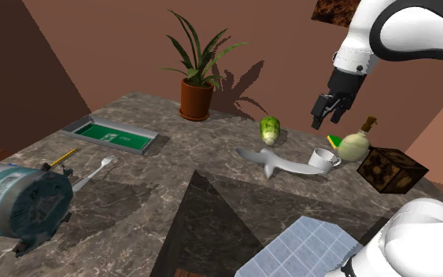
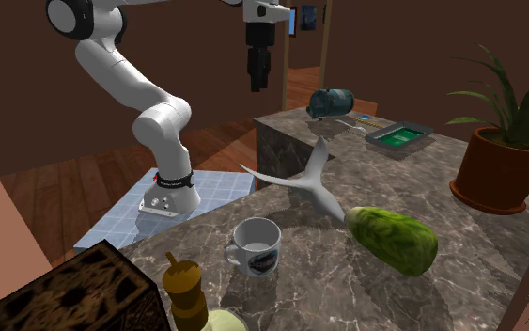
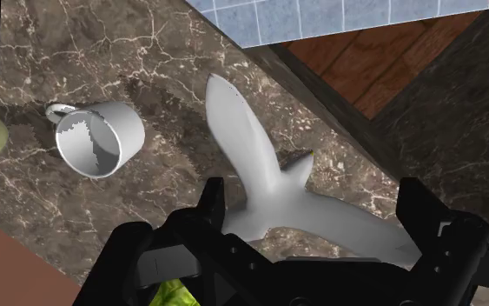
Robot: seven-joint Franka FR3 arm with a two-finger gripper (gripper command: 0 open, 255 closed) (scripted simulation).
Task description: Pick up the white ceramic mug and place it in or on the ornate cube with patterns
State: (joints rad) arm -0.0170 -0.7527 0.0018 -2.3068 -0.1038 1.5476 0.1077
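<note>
The white mug (image 1: 324,158) stands upright on the marble counter (image 1: 188,161), handle toward the dark patterned cube (image 1: 391,169) that sits just beyond it. From the second exterior view the mug (image 2: 256,246) is near the front, with the cube (image 2: 70,291) at the lower left corner. My black gripper (image 1: 327,110) hangs open high above the counter, a bit to the shoulder view's left of the mug. Through the wrist view the mug (image 3: 101,138) lies off to one side of the open fingers (image 3: 212,202), and the grey shark-like figure (image 3: 273,187) lies between them far below.
Near the mug lie a grey shark figure (image 1: 278,164), a green vegetable (image 1: 270,130) and a pale gourd-shaped bottle (image 1: 355,144). A potted plant (image 1: 197,90), a green tray (image 1: 117,134), a fork (image 1: 94,172) and a blue-grey canister (image 1: 15,201) occupy the counter's other parts.
</note>
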